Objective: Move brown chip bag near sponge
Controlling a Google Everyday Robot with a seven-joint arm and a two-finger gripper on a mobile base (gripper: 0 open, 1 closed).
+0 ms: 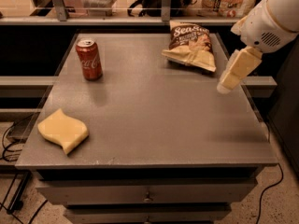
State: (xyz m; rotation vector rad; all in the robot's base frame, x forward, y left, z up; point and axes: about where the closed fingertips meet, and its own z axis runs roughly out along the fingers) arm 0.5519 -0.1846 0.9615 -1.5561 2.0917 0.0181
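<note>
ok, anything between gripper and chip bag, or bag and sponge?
Nothing visible. The gripper hangs just beside the brown chip bag; bare table runs from the bag to the sponge. The soda can stands clear of that line.

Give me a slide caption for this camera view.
Gripper hangs beside the brown chip bag; sponge sits at the table's near-left corner.

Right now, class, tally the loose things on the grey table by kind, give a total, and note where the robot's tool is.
chip bag: 1
soda can: 1
sponge: 1
Total: 3
The tool hangs above the right side of the table, close to the chip bag but not on it.
</note>
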